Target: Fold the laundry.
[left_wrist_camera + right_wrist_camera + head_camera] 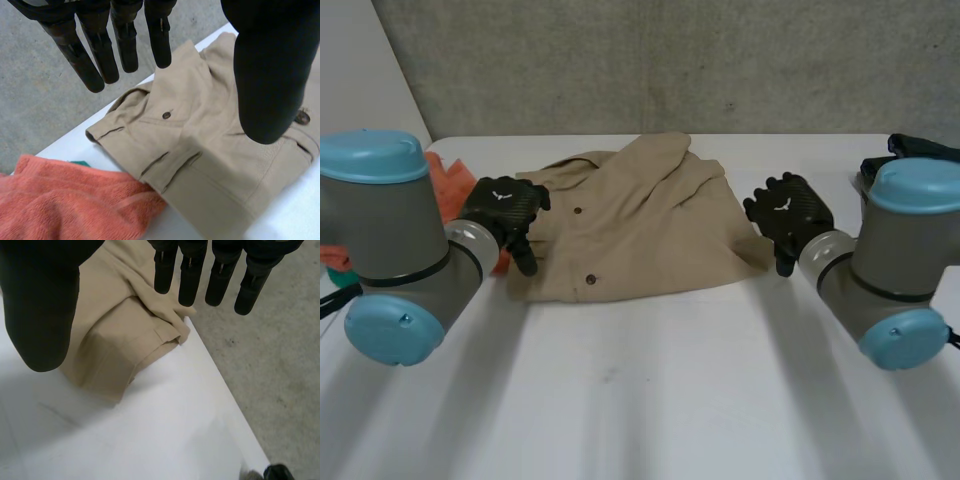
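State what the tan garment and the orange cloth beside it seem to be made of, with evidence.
The tan garment looks like matte woven cotton twill: fine weave, crisp stitched pocket seams. The orange cloth is likely terry towelling: fuzzy, thick pile.

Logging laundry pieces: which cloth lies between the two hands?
The tan buttoned garment, between the left hand and the right hand; the orange towel lies outside the left hand.

white table (650, 400), grey speckled floor (280, 360)
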Robot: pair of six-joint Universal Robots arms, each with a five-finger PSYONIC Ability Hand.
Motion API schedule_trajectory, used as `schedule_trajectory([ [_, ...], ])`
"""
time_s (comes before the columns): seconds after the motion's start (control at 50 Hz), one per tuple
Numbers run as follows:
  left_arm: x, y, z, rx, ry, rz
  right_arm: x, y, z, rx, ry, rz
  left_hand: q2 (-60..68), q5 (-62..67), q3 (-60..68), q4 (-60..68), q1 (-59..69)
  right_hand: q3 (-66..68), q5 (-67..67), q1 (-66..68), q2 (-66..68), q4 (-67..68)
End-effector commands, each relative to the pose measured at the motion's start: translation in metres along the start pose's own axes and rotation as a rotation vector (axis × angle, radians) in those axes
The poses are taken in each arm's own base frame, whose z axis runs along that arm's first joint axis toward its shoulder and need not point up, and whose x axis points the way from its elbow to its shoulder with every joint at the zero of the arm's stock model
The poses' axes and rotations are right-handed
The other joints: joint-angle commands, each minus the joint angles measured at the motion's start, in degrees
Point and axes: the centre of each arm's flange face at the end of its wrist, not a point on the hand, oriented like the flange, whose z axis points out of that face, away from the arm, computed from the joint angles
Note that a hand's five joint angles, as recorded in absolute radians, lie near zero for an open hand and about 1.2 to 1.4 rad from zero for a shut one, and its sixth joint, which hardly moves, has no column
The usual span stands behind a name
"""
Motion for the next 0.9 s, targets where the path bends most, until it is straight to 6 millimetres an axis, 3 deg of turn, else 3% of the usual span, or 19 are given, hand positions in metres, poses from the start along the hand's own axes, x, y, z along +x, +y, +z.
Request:
schedule_trajectory([
  [0.02,0.004,0.022,0.010,-0.064,0.028,0.106,0.005,-0.004,-0.026,-0.111,-0.075,0.154,-1.62,-0.79,-1.68,-1.04,-2.12,-3.43,-1.93,-4.54,-5.89,-3.41],
  [0.14,0.016,0.043,0.027,-0.102,0.059,0.183,-0.002,0.008,-0.036,-0.191,-0.124,0.247,3.42,4.25,3.36,4.00,2.92,-3.09,-1.59,-4.21,-5.56,-3.08],
  [0.24,0.022,0.047,0.041,-0.102,0.049,0.224,-0.004,0.019,-0.035,-0.180,-0.126,0.273,3.42,4.25,3.37,4.00,2.92,-2.92,-1.42,-4.04,-5.39,-2.91],
  [0.32,0.027,0.050,0.050,-0.102,0.044,0.251,-0.005,0.023,-0.034,-0.170,-0.118,0.265,10.97,11.80,10.91,11.55,10.47,-2.59,-1.09,-3.70,-5.06,-2.57],
  [0.42,0.025,0.046,0.061,-0.100,0.012,0.305,-0.002,0.026,-0.034,-0.168,-0.100,0.250,57.31,58.14,57.26,57.89,56.81,-2.25,-0.75,-3.37,-4.72,-2.24],
  [0.44,0.022,0.042,0.062,-0.091,-0.005,0.310,-0.001,0.025,-0.034,-0.163,-0.097,0.247,57.40,58.23,57.34,57.98,56.90,-2.25,-0.75,-3.37,-4.72,-2.24],
  [0.48,0.014,0.026,0.062,-0.062,-0.059,0.313,0.003,0.023,-0.035,-0.156,-0.085,0.244,57.40,58.23,57.34,57.98,56.90,-2.08,-0.58,-3.20,-4.55,-2.07],
  [0.56,-0.013,-0.037,0.056,0.130,-0.225,0.270,0.009,0.020,-0.035,-0.139,-0.071,0.242,57.40,58.23,57.34,57.98,56.90,-2.25,-0.75,-3.37,-4.72,-2.24],
  [0.58,-0.024,-0.069,0.051,0.249,-0.286,0.245,0.010,0.020,-0.035,-0.138,-0.071,0.242,57.40,58.23,57.34,57.98,56.90,-2.25,-0.75,-3.37,-4.72,-2.24],
  [0.64,-0.042,-0.117,0.041,0.437,-0.367,0.211,0.011,0.019,-0.035,-0.137,-0.068,0.244,57.40,58.23,57.34,57.98,56.90,-2.25,-0.75,-3.37,-4.72,-2.24],
  [0.66,-0.052,-0.148,0.033,0.567,-0.411,0.194,0.011,0.020,-0.036,-0.140,-0.067,0.246,57.40,58.23,57.34,57.98,56.90,-2.25,-0.75,-3.37,-4.72,-2.24],
  [0.74,-0.064,-0.205,0.015,0.845,-0.435,0.176,0.013,0.020,-0.035,-0.139,-0.062,0.247,57.40,58.23,57.34,57.98,56.90,-2.25,-0.75,-3.37,-4.72,-2.24],
  [0.8,-0.059,-0.224,0.009,0.962,-0.365,0.162,0.014,0.020,-0.035,-0.139,-0.058,0.248,57.40,58.23,57.34,57.98,56.90,-2.25,-0.75,-3.37,-4.72,-2.24],
  [0.88,-0.026,-0.224,0.012,1.019,-0.134,0.082,0.018,0.021,-0.035,-0.140,-0.048,0.252,57.40,58.23,57.34,57.98,56.90,-2.25,-0.75,-3.37,-4.72,-2.24],
  [0.9,-0.008,-0.218,0.015,1.012,-0.022,0.046,0.020,0.021,-0.035,-0.140,-0.042,0.253,57.40,58.23,57.34,57.98,56.90,-2.08,-0.58,-3.20,-4.55,-2.07],
])
